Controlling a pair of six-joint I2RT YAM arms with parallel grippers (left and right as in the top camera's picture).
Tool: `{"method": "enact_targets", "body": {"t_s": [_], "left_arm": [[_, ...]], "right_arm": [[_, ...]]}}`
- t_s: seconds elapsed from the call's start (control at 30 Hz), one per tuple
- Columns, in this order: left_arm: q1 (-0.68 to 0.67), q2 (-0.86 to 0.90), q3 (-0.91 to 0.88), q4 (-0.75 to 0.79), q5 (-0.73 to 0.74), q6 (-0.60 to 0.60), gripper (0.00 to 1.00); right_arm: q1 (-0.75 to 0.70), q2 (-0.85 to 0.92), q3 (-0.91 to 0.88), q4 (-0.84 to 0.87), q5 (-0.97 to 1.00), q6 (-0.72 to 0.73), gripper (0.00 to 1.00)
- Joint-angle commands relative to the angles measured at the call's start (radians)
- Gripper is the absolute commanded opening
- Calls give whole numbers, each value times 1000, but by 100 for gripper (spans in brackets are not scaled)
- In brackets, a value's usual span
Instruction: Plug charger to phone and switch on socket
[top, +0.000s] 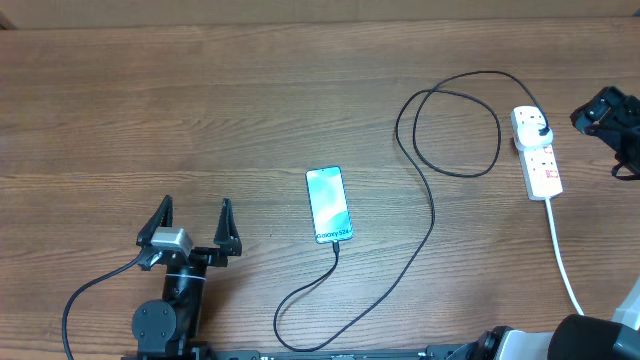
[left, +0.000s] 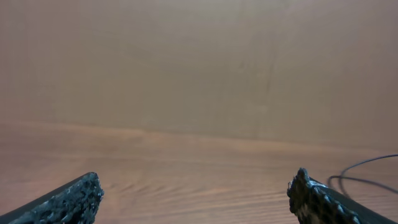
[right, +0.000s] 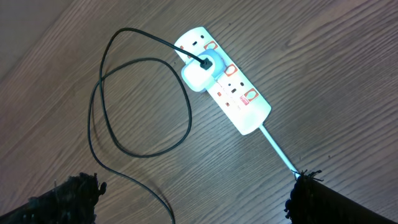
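Observation:
The phone (top: 328, 204) lies flat mid-table, its screen glowing cyan. The black charger cable (top: 432, 215) runs from the phone's near end, loops across the table and ends at a plug (top: 540, 128) seated in the white socket strip (top: 540, 160). In the right wrist view the socket strip (right: 239, 102) shows red switches, with the plug (right: 198, 76) in it and the cable (right: 93, 124) looping to the left. My right gripper (right: 193, 193) is open and empty, above and beside the strip (top: 600, 112). My left gripper (top: 193, 225) is open and empty, left of the phone.
The strip's thick white cord (top: 560, 250) runs toward the table's near right edge and also shows in the right wrist view (right: 277, 146). A bit of black cable (left: 367, 163) shows at the right of the left wrist view, over bare wood.

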Motion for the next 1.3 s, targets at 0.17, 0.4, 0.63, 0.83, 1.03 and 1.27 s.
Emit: {"method": "enact_targets", "body": {"t_s": [0.17, 0.4, 0.63, 0.83, 1.03, 1.27], "left_arm": [[72, -71, -8, -135, 15, 104, 99], [106, -71, -8, -243, 15, 150, 99], [106, -71, -8, -250, 14, 221, 99], [106, -71, -8, -251, 14, 209, 99], [106, -71, -8, -247, 14, 209, 99], [106, -70, -8, -247, 14, 209, 99]], "right_arm": [[0, -9, 19, 5, 2, 0, 100], [0, -9, 19, 5, 2, 0, 100], [0, -9, 19, 5, 2, 0, 100], [0, -9, 19, 5, 2, 0, 100], [0, -9, 19, 5, 2, 0, 100], [0, -9, 19, 5, 2, 0, 100]]}}
